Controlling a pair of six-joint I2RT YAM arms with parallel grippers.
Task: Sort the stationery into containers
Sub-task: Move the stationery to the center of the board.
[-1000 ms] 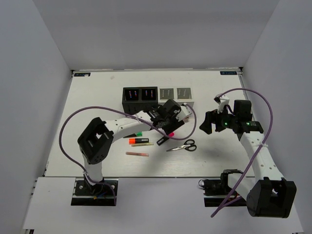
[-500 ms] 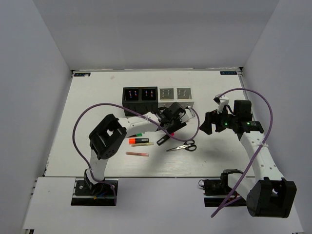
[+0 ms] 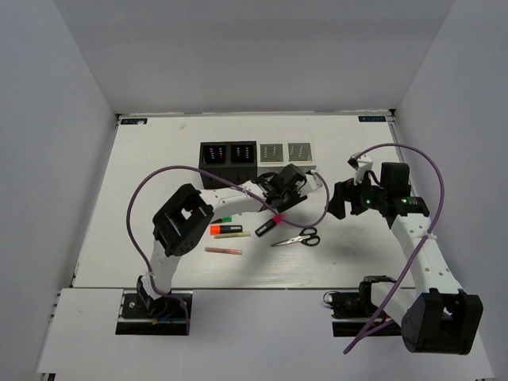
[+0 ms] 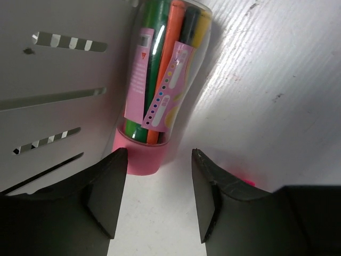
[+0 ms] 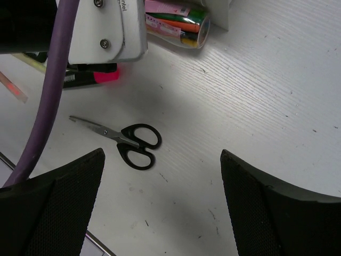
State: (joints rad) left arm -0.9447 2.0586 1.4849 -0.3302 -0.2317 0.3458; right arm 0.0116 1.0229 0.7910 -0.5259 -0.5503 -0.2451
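Observation:
My left gripper [image 3: 290, 181] [image 4: 159, 160] is open, its jaws just short of the pink cap of a clear pink tube [image 4: 157, 90] full of coloured pens. The tube lies against the light grey wall of the containers [image 3: 254, 155] [image 4: 58, 96]. My right gripper [image 3: 340, 198] [image 5: 162, 154] is open and empty above the table, right of the black-handled scissors [image 3: 298, 236] [image 5: 132, 143]. The tube also shows in the right wrist view [image 5: 178, 24]. A pink-ended highlighter [image 3: 269, 225] [image 5: 93, 78] lies left of the scissors.
An orange-ended highlighter [image 3: 225, 229], a green-ended one [image 3: 224, 218], a thin yellow stick [image 3: 238, 235] and a pink stick [image 3: 223, 251] lie left of centre. A purple cable [image 3: 159, 178] loops over the left arm. White walls enclose the table.
My left arm's elbow has swung right and its gripper has edged up towards the containers and the tube. The right arm has not moved.

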